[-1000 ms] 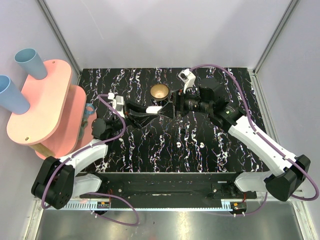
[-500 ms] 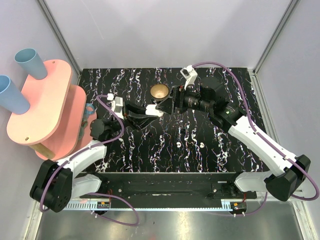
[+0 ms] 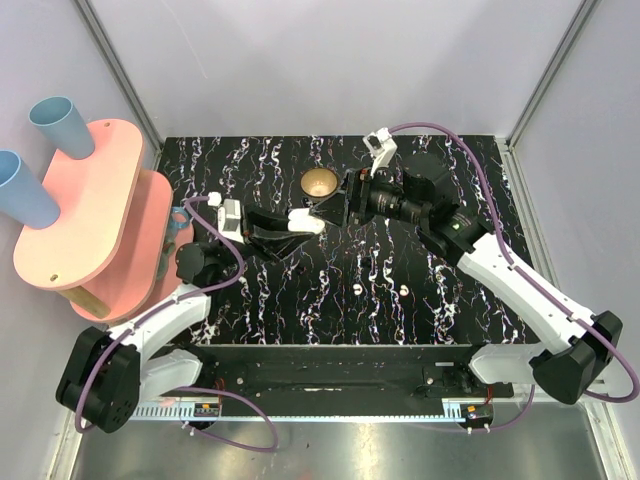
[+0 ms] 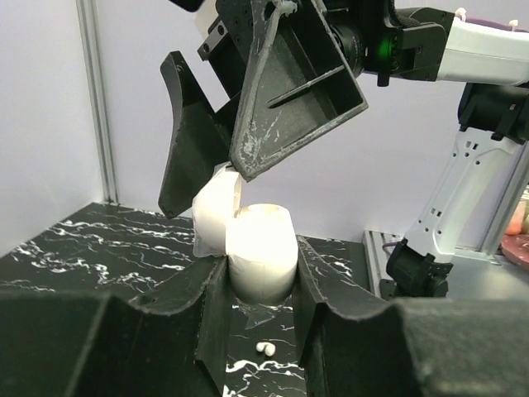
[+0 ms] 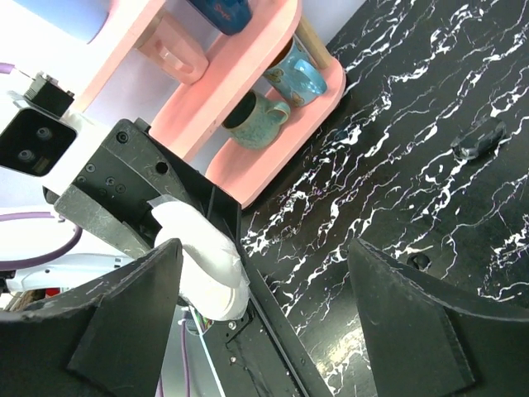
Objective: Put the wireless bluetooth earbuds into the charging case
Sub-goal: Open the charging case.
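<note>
Snugly in left hand point(image 4: 259, 277), charging case point(image 4: 261, 241)

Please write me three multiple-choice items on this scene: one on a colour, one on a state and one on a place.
1. What colour is the bowl?
A. gold-brown
B. blue
C. white

2. What are the left fingers doing?
A. standing open
B. gripping an earbud
C. clamping the case

3. Where do the earbuds lie?
A. in the bowl
B. loose on the table
C. in the case

Answers:
1 A: the top view shows it brassy.
2 C: the left wrist view shows the case pinched between them.
3 B: two white specks lie on the black top.
</note>
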Motion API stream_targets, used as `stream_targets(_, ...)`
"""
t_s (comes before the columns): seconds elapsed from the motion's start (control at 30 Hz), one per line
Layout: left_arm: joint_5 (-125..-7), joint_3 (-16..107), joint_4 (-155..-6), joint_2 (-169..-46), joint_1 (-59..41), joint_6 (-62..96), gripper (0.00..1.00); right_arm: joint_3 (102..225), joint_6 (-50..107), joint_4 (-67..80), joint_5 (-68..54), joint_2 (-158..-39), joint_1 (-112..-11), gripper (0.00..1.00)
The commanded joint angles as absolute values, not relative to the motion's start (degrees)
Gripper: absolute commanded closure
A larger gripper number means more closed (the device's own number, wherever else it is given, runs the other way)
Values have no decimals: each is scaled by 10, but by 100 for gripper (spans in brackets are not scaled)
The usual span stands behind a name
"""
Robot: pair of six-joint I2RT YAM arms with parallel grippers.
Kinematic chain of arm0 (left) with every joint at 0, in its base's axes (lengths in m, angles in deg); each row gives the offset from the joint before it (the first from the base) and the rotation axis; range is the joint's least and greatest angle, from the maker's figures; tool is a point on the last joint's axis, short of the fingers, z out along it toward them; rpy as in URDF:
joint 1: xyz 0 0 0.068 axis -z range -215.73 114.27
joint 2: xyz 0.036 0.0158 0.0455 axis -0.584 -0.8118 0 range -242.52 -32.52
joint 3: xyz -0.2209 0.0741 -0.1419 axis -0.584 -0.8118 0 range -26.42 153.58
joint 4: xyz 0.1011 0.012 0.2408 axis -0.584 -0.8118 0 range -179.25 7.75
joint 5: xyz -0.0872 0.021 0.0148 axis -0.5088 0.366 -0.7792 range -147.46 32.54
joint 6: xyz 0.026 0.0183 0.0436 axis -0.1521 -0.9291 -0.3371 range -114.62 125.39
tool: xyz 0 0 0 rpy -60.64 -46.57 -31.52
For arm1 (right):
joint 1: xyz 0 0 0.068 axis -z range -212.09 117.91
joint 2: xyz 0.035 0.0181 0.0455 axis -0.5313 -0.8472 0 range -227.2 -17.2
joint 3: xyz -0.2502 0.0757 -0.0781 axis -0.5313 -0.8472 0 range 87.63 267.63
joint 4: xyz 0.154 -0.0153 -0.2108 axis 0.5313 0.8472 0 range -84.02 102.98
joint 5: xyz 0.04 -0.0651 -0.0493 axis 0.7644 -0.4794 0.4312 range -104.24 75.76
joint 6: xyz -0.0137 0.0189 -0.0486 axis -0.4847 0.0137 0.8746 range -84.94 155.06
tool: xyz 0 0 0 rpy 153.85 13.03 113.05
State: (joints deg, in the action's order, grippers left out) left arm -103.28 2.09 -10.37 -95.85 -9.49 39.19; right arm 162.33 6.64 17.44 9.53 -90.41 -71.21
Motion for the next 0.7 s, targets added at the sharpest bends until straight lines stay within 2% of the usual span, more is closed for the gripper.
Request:
stream_targets(0.0,-1011,7,-24,-938,-90,352,100,1619,63,111,113,-870,-713,13)
stream_targets(0.27,-978,-15,-31,-939,-90,337,100,1618,69,94,125,-840,-713,11)
stream_targets(0.37,-976,-15,-46,-932,-90,325,100,1615,91,127,68,-816,-712,11)
stream_targets(0.47,-974,-15,-74,-915,-90,308,100,1601,102,194,-56,-798,-705,12)
stream_targets(0.5,-974,-15,-89,-911,-89,303,100,1598,98,213,-100,-797,-688,16)
stream_targets(0.67,-974,-10,-143,-878,-89,274,100,1558,58,314,-98,-789,-590,23)
